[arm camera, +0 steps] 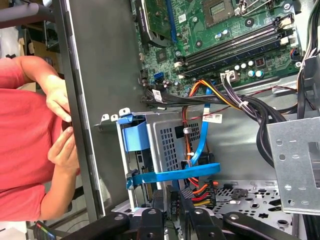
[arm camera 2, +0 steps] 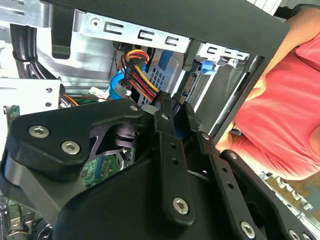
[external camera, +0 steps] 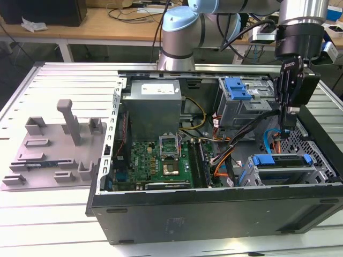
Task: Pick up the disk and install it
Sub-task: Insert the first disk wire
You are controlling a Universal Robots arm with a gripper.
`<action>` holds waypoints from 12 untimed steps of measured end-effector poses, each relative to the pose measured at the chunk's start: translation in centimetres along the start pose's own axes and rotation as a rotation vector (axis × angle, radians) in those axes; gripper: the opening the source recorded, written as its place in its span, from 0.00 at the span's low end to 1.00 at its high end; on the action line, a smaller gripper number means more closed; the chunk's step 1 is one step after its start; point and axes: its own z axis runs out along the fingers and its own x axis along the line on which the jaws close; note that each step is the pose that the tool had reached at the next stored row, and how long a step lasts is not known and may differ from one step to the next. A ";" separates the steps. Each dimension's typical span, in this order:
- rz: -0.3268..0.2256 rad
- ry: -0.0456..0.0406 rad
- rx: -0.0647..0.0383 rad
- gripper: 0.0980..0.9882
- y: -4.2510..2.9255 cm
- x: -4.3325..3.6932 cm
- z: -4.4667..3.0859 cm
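— How's the tool [external camera: 288, 124] posed?
— It slants down from the arm [external camera: 303, 21] into the computer case [external camera: 214, 214], at the exterior view's right. The fingers are slightly apart.
— The disk [external camera: 281, 160]?
— Seated in the drive bay [external camera: 253, 174], lower right, just under the tool.

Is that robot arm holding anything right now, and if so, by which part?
Cannot tell. The gripper hangs among the cables beside the disk, which sits in its cage inside the case; any hold is hidden.
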 end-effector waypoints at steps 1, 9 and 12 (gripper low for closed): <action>0.000 0.0001 0.000 0.17 0.00 0.00 0.00; 0.000 0.0000 0.000 0.07 0.00 0.00 0.02; -0.001 -0.0199 -0.004 0.07 -0.10 0.46 0.30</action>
